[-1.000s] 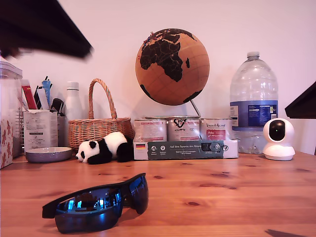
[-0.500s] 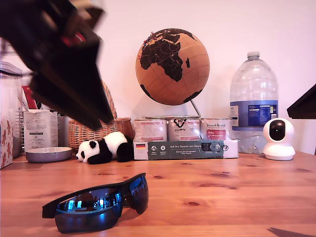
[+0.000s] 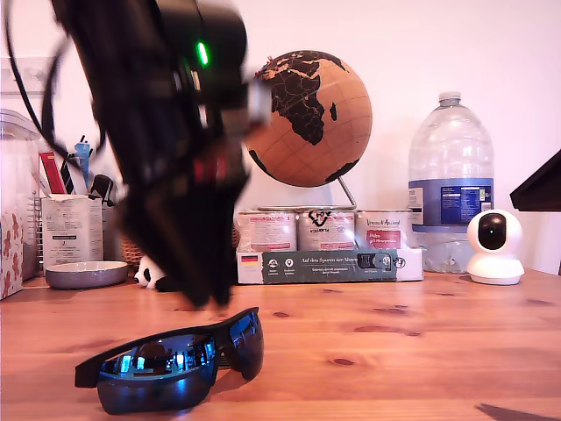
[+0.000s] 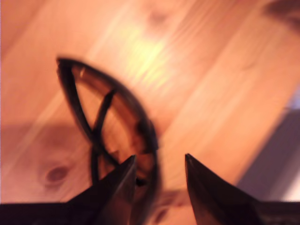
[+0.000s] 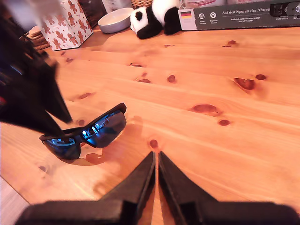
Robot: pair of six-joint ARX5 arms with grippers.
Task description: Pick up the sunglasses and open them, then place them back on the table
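**While folded, the sunglasses lie flat on pine**

Though blurred, the first wrist view seems to show slim black arms crossed behind the lenses. The sunglasses [image 3: 171,360], glossy black wraparounds with blue-mirrored lenses, rest on the grained, knotty table [image 3: 394,342] near the exterior view's lower left. My first gripper [image 4: 157,161] hangs above them, tapered jaws parted and empty. My second gripper [image 5: 155,157] holds nothing, its dark wedge jaws nearly touching.
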